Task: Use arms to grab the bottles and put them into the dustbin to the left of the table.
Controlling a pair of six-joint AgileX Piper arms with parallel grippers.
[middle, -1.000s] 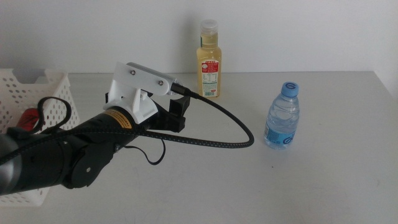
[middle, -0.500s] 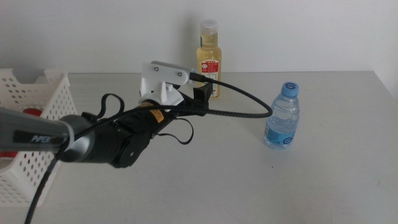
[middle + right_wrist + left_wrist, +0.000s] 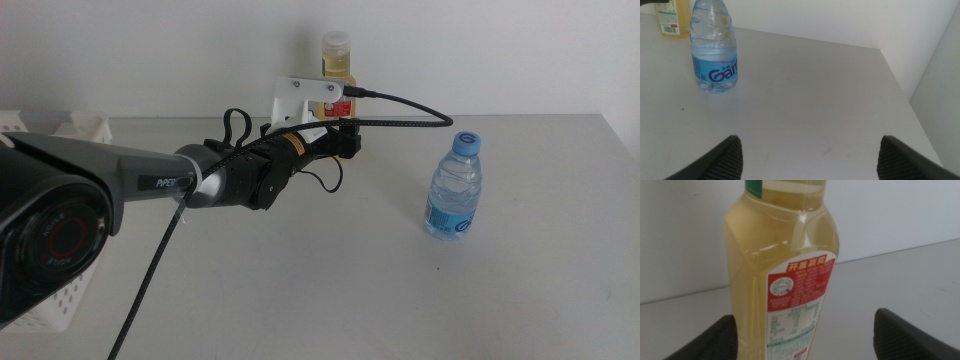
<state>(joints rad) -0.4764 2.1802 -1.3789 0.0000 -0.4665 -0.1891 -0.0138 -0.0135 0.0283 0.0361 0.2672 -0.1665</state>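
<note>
The tall yellow-juice bottle point(image 3: 337, 58) stands at the back middle of the table point(image 3: 330, 270). My left arm reaches in from the left, and its gripper point(image 3: 346, 140) is at the bottle's lower half. In the left wrist view the bottle point(image 3: 785, 265) stands between the two wide-open jaws of the left gripper point(image 3: 805, 342), which do not touch it. The short water bottle point(image 3: 455, 186) with the blue cap stands alone at the right. My right gripper point(image 3: 810, 162) is open and empty, low over the table, with the water bottle point(image 3: 715, 50) ahead of it. The red can is hidden.
The white perforated dustbin point(image 3: 70, 126) sits at the table's left edge, mostly covered by my left arm. The black braided cable point(image 3: 420, 104) arcs over toward the water bottle. The table's right edge point(image 3: 900, 85) is close to my right gripper.
My left arm has swung from the dustbin toward the back and stretched out. Its open gripper has come down around the juice bottle. The water bottle has not moved.
</note>
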